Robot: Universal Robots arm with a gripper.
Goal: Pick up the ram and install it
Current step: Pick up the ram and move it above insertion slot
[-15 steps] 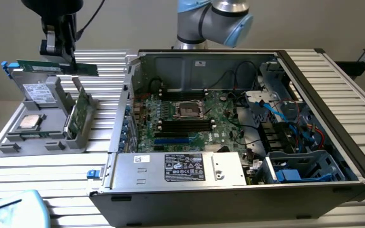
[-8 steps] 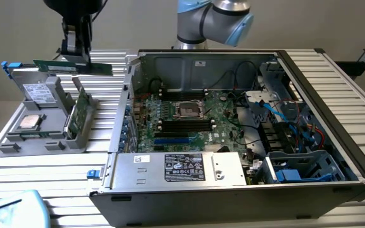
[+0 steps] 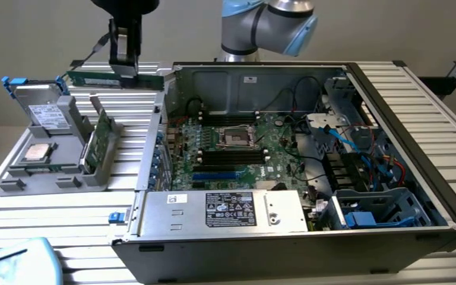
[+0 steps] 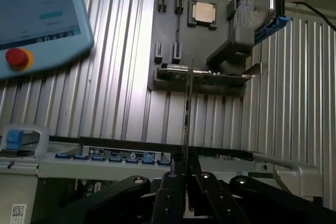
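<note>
The tool (image 3: pixel 123 65) is pinching the ram (image 3: pixel 91 79) at its middle and holds it level in the air over the far edge of the surface (image 3: pixel 54 208), just beside the open computer case (image 3: pixel 291 252).

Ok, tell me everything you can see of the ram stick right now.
The ram is a thin, long, dark-green circuit stick. It is held in the air clear of the table, long axis level and standing on edge. The end effector is shut on it partway along its length. It sits just to the exterior view's left of the open computer case. In the wrist view it appears edge-on, as a thin line.
</note>
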